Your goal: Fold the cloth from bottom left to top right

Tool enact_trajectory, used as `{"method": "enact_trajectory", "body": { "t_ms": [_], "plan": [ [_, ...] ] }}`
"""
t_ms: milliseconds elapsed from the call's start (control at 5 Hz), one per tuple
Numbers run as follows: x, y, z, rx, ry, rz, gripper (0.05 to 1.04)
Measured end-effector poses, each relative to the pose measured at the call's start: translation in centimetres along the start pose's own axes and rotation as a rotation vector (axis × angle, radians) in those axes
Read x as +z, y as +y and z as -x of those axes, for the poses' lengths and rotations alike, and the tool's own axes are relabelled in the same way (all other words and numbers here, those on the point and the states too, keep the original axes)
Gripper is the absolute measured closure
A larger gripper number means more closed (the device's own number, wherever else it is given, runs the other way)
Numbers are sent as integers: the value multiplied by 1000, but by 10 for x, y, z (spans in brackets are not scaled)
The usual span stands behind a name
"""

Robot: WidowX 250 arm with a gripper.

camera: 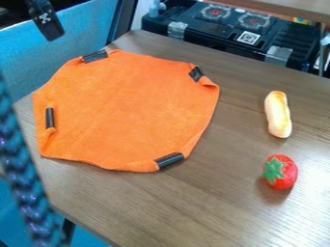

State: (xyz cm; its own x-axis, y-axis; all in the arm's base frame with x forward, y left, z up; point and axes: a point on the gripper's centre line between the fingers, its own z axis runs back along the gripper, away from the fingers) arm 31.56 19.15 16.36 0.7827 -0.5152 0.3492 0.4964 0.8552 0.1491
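Camera view: cloth (129,106) on table (193,202); gripper (46,20) upper left, opening and hold unclear

Orange cloth (129,106) on table (213,193), toy strawberry (280,171), bread roll (278,115)

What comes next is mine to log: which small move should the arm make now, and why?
Probably bring the gripper over the cloth's bottom-left corner, ready to pinch it. The cloth still lies spread out, not doubled over, and that corner is where the fold should start, while the gripper is at the upper left, away from it.
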Motion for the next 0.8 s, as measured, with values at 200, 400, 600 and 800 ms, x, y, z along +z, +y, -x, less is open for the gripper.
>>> {"method": "enact_trajectory", "body": {
  "t_ms": [200,400,600,800],
  "plan": [
    [-10,-1,4,14,11,21,83],
    [-25,-18,17,128,20,7,83],
    [-35,-39,19,234,12,-48,83],
    [-43,-57,22,370,-32,-64,83]
  ]
}}
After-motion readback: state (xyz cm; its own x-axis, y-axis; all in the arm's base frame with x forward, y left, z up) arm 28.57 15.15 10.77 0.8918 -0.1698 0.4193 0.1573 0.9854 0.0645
